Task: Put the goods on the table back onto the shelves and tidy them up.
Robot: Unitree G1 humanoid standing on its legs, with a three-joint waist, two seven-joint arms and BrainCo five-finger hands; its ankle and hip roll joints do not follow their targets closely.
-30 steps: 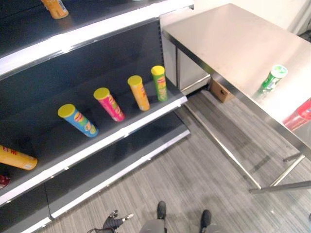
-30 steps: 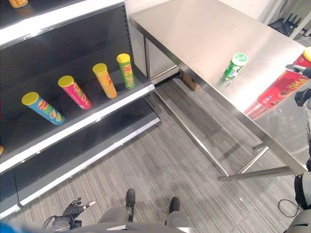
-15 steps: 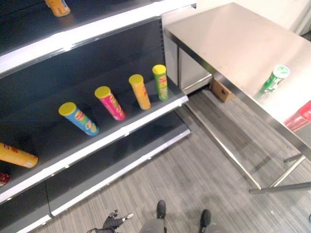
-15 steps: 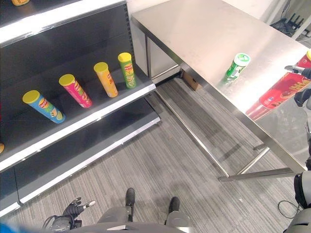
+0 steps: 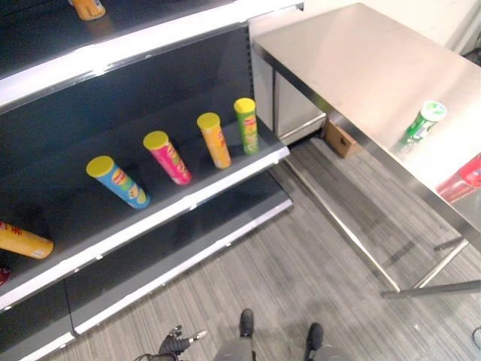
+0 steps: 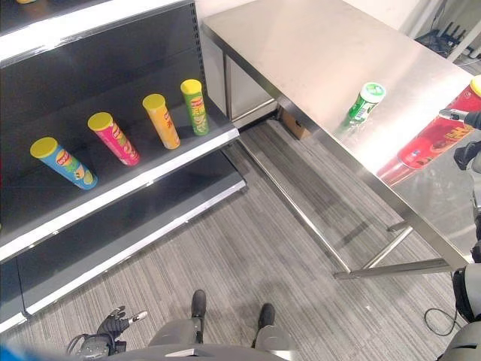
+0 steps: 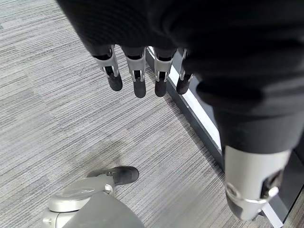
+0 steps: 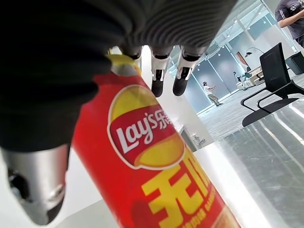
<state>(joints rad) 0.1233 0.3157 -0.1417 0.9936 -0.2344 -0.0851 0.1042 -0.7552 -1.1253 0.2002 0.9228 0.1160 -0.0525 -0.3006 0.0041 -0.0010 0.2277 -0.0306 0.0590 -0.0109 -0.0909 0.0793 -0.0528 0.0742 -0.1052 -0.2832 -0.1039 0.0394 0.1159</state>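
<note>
My right hand [image 8: 156, 71], fingers relaxed beside the tall red crisp can [image 6: 440, 135], could topple it if nudged.

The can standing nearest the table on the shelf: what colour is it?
Green can with a yellow lid, clearest in the right eye view.

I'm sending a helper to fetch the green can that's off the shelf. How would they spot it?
Go to the steel table right of the black shelves. Near its front edge stands a small green can with a white lid. Its only neighbour there is a taller red can by the right hand; the other cans sit on the shelves.
</note>
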